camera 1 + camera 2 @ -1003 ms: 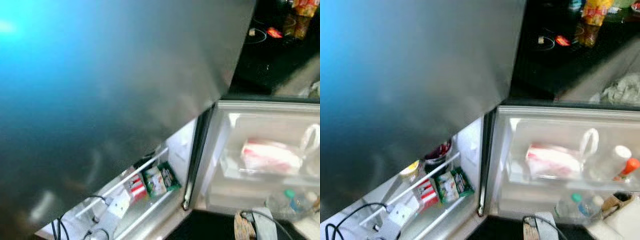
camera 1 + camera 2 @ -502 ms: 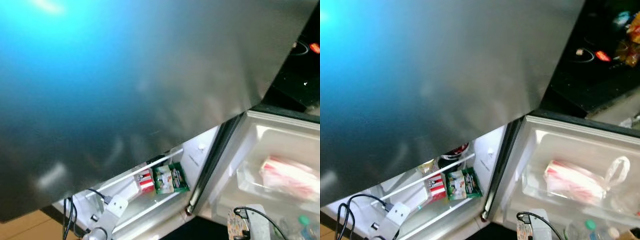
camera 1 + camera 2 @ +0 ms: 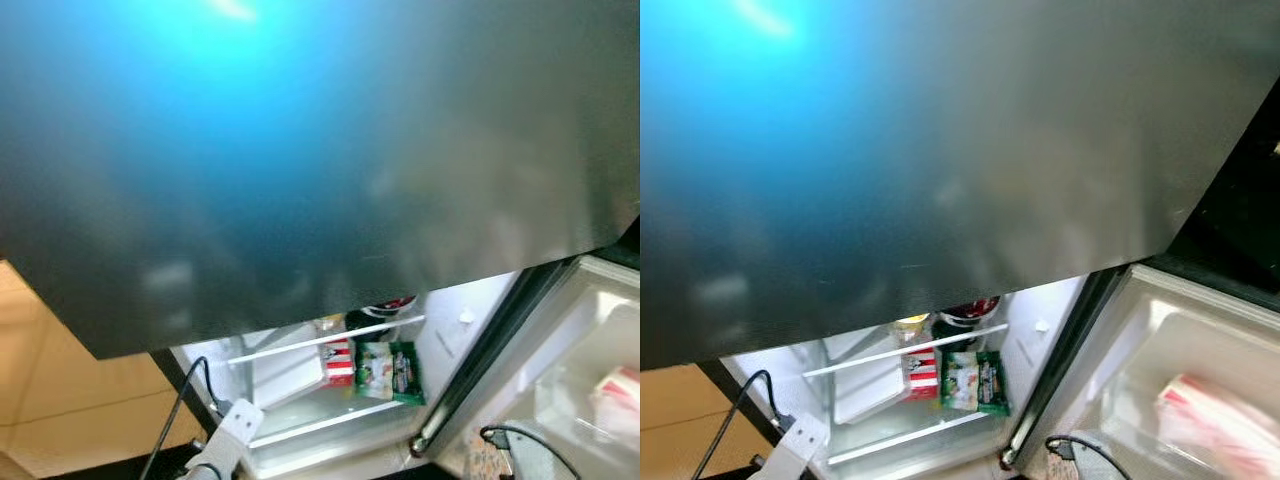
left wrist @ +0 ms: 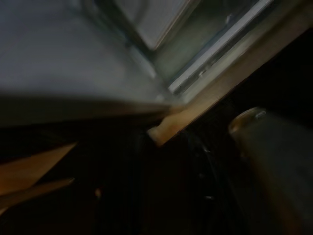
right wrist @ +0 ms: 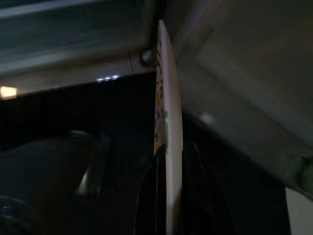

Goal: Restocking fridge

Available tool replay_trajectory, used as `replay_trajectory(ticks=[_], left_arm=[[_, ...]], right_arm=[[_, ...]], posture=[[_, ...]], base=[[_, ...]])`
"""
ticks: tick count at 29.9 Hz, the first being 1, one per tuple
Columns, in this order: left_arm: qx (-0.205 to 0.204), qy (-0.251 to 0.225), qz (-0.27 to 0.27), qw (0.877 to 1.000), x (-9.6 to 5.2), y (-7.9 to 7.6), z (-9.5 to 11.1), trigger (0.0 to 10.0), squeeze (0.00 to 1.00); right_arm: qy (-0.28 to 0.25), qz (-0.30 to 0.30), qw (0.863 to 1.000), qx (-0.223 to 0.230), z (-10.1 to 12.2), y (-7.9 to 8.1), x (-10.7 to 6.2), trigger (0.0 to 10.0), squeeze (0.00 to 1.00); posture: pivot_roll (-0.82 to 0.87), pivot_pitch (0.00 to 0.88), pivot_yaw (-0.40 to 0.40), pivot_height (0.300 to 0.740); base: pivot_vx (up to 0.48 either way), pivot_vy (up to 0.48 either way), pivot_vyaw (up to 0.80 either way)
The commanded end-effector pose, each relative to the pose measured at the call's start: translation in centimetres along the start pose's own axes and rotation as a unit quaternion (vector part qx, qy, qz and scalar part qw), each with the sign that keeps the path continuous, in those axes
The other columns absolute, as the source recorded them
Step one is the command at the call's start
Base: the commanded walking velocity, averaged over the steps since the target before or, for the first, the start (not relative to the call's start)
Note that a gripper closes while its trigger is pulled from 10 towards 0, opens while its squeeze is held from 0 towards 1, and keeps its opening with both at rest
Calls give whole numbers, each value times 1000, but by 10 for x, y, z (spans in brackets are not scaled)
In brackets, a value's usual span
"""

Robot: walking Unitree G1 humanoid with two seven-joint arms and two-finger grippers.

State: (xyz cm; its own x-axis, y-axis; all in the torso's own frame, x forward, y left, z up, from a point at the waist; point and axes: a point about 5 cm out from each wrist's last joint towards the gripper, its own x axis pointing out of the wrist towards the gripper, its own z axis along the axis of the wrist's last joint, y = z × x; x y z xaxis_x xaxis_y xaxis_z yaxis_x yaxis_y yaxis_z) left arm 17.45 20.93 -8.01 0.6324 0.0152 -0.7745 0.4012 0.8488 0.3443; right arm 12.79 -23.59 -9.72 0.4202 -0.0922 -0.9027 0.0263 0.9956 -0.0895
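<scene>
The camera has swung left since a second ago: the grey fridge door (image 3: 940, 150) now fills more of both eye views, and tan floor (image 3: 60, 400) appears left of it. Below the fridge door, the lit fridge interior (image 3: 910, 352) holds a red-and-white carton (image 3: 921, 372) and green packets (image 3: 975, 381). Right of these, the red-and-white package (image 3: 1220, 415) lies on the open door's shelf. The left pincer's state cannot be told. The right pincer (image 5: 166, 196) pinches a thin flat packet (image 5: 164, 112), seen edge-on.

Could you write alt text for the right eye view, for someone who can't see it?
A big grey fridge door looms overhead; below it, a lit fridge interior holds a red-and-white carton and green packets.
</scene>
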Motion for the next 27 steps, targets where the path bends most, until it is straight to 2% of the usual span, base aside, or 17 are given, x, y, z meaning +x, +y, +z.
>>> replay_trajectory(ticks=[1,17,27], left_arm=[[-23,22,18,999,-3,7,-11,10000,224],[-21,23,17,999,-3,8,-12,10000,224],[-21,24,17,999,-4,8,-13,10000,224]], right_arm=[[-12,-6,1000,-2,4,-4,0,10000,0],[-12,-9,1000,-1,3,-5,-1,10000,0],[-17,-2,1000,20,4,-4,-1,10000,0]], posture=[[27,0,-44,740],[26,0,-43,740],[28,0,-44,740]], base=[[0,0,800],[0,0,800],[0,0,44]])
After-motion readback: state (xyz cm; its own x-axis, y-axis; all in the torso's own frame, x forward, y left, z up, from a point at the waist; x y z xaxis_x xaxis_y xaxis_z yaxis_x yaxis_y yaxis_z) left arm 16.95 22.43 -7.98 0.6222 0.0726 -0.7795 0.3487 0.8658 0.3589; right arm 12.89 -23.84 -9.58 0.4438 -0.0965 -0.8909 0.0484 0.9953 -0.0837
